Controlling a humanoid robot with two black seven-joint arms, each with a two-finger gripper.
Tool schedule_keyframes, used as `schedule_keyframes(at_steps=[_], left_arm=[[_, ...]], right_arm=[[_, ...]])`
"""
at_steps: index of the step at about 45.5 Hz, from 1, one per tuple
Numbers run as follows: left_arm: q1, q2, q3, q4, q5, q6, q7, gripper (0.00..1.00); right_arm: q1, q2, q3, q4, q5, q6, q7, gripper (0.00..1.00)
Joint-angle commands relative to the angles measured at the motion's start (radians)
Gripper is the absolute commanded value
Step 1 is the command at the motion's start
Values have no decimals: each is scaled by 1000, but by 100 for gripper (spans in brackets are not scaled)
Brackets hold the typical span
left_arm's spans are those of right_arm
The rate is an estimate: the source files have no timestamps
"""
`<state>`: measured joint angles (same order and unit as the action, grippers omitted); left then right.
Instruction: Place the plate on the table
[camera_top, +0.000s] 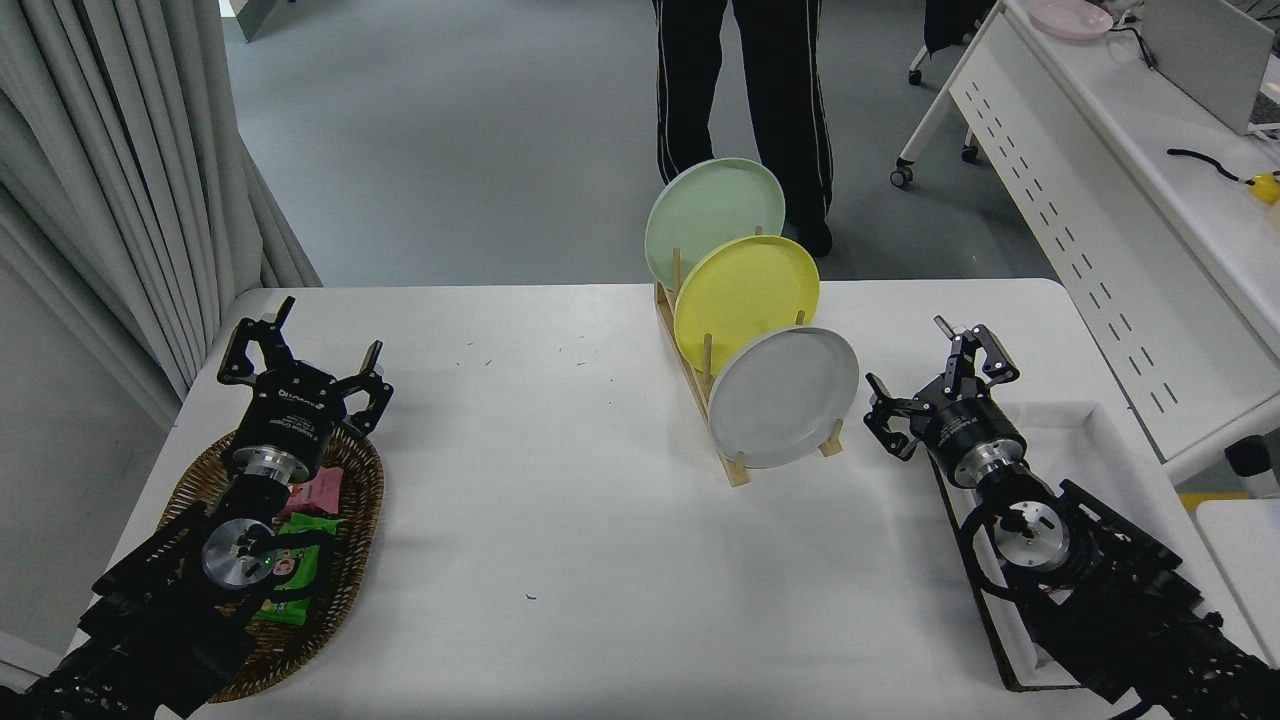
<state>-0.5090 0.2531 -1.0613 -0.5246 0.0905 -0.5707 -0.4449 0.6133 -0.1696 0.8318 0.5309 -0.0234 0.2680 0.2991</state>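
Sitting in the rack: the round, plain light-grey plate (783, 396) is on edge in the nearest slot of a small wooden peg rack (700, 385), leaning back a bit.
Behind it: a round yellow plate (746, 295), then a round pale green plate (713, 217) furthest back, both on edge in that rack too.
Surface: the big white rectangular table (560, 480) with rounded corners and a few dark specks; the rack stands right of centre.
Right gripper: black right gripper (935, 372) is just beside the grey plate's right edge, not touching, fingers spread wide, nothing in them. Its arm lies over a shallow white tray (1090, 430).
Left gripper: black left gripper (305, 350) is parked lower left, fingers spread too, above an oval woven wicker basket (355, 545) holding pink and green snack packets (305, 545).
Far side: a person (745, 90) in dark trousers with white side stripes stands behind the rack.
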Motion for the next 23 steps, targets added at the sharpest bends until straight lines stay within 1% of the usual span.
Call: schedule_keyframes(at_steps=[1,23], left_arm=[[1,0,0,0,0,-1,0,100],[0,0,1,0,0,-1,0,100]], right_arm=[[-1,-2,3,0,0,0,0,100],[0,-1,1,0,0,-1,0,100]])
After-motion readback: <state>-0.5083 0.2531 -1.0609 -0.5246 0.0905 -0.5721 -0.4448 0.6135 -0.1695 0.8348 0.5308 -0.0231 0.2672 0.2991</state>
